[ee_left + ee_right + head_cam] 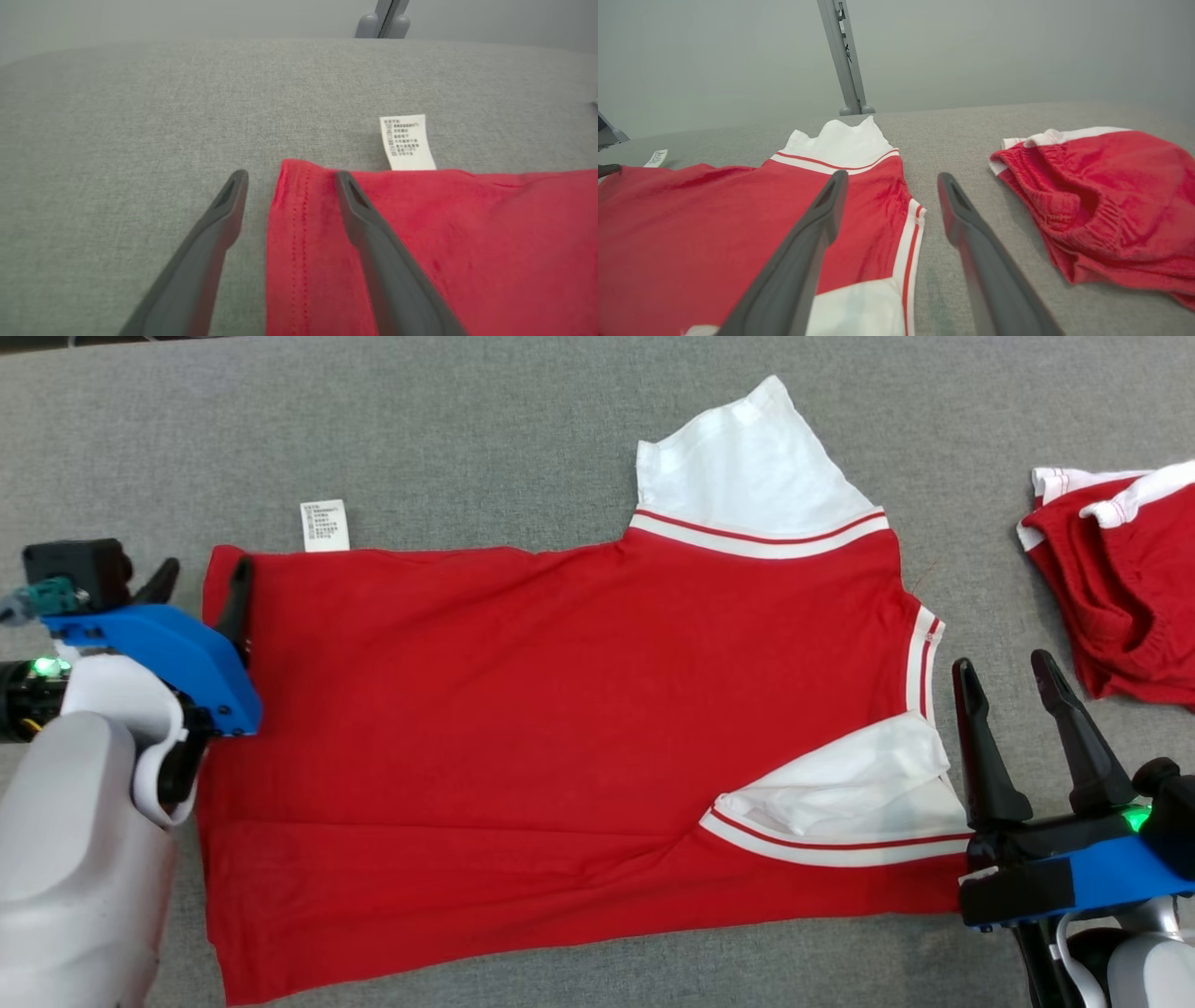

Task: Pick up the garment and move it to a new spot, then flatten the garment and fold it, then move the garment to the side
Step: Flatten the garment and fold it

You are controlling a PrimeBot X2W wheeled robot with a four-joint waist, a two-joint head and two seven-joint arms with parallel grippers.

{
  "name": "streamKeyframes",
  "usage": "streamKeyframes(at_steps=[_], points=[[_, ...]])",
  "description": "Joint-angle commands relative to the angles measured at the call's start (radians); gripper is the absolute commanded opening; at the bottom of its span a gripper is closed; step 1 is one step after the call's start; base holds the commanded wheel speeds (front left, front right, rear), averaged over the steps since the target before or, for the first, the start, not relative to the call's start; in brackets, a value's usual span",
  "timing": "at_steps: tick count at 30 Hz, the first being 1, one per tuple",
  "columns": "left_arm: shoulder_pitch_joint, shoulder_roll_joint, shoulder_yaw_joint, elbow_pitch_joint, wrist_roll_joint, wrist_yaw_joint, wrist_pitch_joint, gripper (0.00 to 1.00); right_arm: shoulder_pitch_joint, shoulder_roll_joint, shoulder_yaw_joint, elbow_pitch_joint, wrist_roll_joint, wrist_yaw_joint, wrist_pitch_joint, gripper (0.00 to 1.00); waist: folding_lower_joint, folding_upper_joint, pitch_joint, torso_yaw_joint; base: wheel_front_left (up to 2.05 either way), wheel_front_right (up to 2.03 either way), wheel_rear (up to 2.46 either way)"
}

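Red short-sleeved T-shirt with white striped sleeves [541, 709] lies flat mid grey fabric tabletop [420, 429]. Left gripper [205, 574] spread wide, straddling the hem corner, pinching nothing. Right gripper [1002, 665] also spread, empty, just beside the neckline. Crumpled red shorts [1130, 588] sit off to the robot's right.

This looks like a robotics lab or test room, not a home. A broad worktop covered in plain grey woven fabric [467, 429] ends at a bare, pale grey wall [1017, 46]. A slim grey metal post [840, 56] on rounded feet stands at the worktop's far edge. On the fabric lie a red shirt with white striped sleeves [513, 709] and, apart from it, crumpled red shorts with white trim [1120, 588].
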Motion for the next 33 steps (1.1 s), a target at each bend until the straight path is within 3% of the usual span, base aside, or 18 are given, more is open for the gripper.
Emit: streamKeyframes(at_steps=[1,4,5,6,8,18,25,33], points=[[-0.018,0.006,0.004,0.01,-0.003,-0.003,0.001,1.0,-0.016,0.003,-0.001,0.003,0.002,0.0,-0.007,1.0,-0.0002,-0.0002,0.001,-0.001,0.0,0.0,0.0],[-0.046,0.003,-0.003,0.089,-0.029,-0.017,0.017,1.0,-0.022,0.0,-0.01,0.032,0.009,0.0,-0.011,1.0,-0.0002,-0.0002,0.007,-0.004,0.0,0.0,0.0],[-0.058,0.002,-0.009,0.109,-0.035,-0.02,0.023,0.95,-0.028,-0.005,-0.011,0.042,0.013,0.0,-0.014,1.0,-0.0002,-0.0002,0.008,-0.005,0.0,0.0,0.0],[-0.064,0.0,-0.017,0.127,-0.042,-0.025,0.03,0.49,-0.034,-0.01,-0.013,0.052,0.018,0.0,-0.016,1.0,-0.0002,-0.0002,0.008,-0.005,0.0,0.0,0.0],[-0.066,-0.011,-0.041,0.158,-0.059,-0.03,0.046,0.0,-0.045,-0.022,-0.02,0.078,0.022,0.0,-0.015,1.0,-0.0002,-0.0002,0.006,-0.002,0.0,0.0,0.0],[-0.113,0.004,-0.147,0.203,-0.101,-0.033,-0.007,0.0,-0.288,-0.118,0.026,0.249,0.089,0.0,-0.022,1.0,-0.0002,-0.0002,0.002,0.009,0.0,0.0,0.0],[-0.205,-0.039,-0.211,0.2,-0.126,-0.033,-0.058,0.0,-0.611,-0.211,0.122,0.515,0.161,0.0,0.037,1.0,-0.0002,-0.0002,0.071,0.085,0.0,0.0,0.0],[-0.304,-0.089,-0.273,0.197,-0.156,-0.033,-0.111,0.0,-0.902,-0.259,0.261,0.78,0.18,0.0,0.112,1.0,-0.0002,-0.0002,0.191,0.17,0.0,0.0,0.0]])
